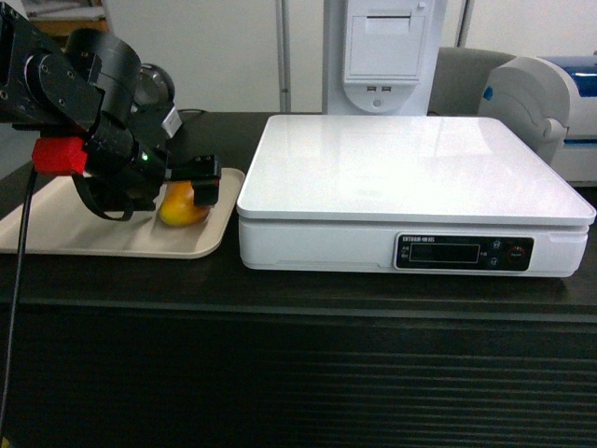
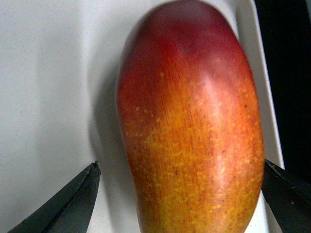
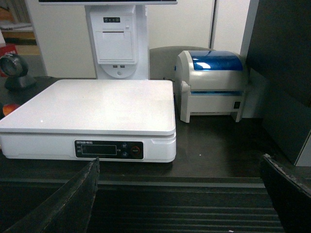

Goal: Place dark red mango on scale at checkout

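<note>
The dark red mango, red at the far end and orange-yellow nearer, lies on a beige tray at the left of the checkout. My left gripper is open and straddles it; the left finger stands clear of the skin and the right finger is at its edge. In the head view the mango peeks out under that gripper. The white scale sits bare-topped to the right of the tray. My right gripper hangs open before the counter's ribbed front, out of the head view.
A white receipt-printer stand rises behind the scale. A label printer with a blue lid sits to the scale's right. A round scanner stands at the back left. A dark panel walls the right side.
</note>
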`<state>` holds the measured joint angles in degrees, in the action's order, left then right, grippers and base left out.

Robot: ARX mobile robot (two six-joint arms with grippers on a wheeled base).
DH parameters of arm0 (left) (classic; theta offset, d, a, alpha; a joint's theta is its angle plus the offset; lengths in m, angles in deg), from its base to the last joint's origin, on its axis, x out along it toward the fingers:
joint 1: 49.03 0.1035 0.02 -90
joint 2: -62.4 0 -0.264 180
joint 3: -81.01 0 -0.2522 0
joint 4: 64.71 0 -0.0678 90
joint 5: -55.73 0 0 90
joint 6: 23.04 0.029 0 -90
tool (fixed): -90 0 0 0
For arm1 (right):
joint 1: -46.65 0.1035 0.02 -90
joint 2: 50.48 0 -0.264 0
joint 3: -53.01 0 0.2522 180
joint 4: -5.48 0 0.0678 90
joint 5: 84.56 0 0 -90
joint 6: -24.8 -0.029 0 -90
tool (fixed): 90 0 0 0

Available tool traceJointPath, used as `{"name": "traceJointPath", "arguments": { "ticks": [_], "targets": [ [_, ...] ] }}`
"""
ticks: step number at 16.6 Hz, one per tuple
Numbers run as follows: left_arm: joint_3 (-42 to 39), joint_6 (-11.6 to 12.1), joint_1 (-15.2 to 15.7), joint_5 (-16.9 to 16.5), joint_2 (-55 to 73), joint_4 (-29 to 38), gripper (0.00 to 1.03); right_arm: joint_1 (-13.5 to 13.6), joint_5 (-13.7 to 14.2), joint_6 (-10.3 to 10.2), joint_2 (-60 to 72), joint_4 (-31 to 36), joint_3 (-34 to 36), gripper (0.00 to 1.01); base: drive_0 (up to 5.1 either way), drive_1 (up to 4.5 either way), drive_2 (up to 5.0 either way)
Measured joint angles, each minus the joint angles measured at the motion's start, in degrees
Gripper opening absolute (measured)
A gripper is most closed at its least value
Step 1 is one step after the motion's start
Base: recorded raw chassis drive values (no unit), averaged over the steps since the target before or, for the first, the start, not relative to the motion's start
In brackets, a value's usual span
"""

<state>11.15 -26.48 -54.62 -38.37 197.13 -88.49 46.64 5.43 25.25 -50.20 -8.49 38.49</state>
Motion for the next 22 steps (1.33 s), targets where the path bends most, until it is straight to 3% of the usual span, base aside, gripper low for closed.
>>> {"name": "traceJointPath", "arguments": {
  "ticks": [5, 6, 7, 9, 11, 16, 22],
  "targets": [
    [2.36, 5.95, 0.0, -1.01, 1.99, -1.55, 0.98, 0.0, 0.0, 0.0, 0.02, 0.0, 0.0, 0.98, 0.0, 0.0, 0.0],
    [2.4, 8.22, -0.04, -0.79, 2.19, -1.49, 0.98, 0.0, -0.02, 0.0, 0.02, 0.0, 0.0, 0.98, 0.0, 0.0, 0.0],
    [2.4, 9.75, -0.2, -0.37, 2.19, -0.7, 0.83, 0.0, 0.0, -0.02, 0.0, 0.0, 0.0, 0.98, 0.0, 0.0, 0.0],
    [2.4, 10.12, -0.33, -0.72, 2.19, -0.57, 0.65, 0.0, 0.0, -0.02, 0.0, 0.0, 0.0, 0.98, 0.0, 0.0, 0.0],
    [2.38, 10.14, -0.35, -0.5, 2.19, -0.11, 0.59, 0.0, 0.0, 0.0, 0.0, 0.0, 0.0, 0.98, 0.0, 0.0, 0.0],
    [-4.28, 11.39, -0.9, 1.99, -3.74, 2.25, 0.58, 0.0, 0.0, -0.02, 0.0, 0.0, 0.0, 0.98, 0.0, 0.0, 0.0],
    [-15.5, 10.51, -3.41, 5.11, -20.48, 8.0, 0.58, 0.0, -0.02, -0.02, 0.0, 0.0, 0.0, 0.98, 0.0, 0.0, 0.0]
  ]
}}
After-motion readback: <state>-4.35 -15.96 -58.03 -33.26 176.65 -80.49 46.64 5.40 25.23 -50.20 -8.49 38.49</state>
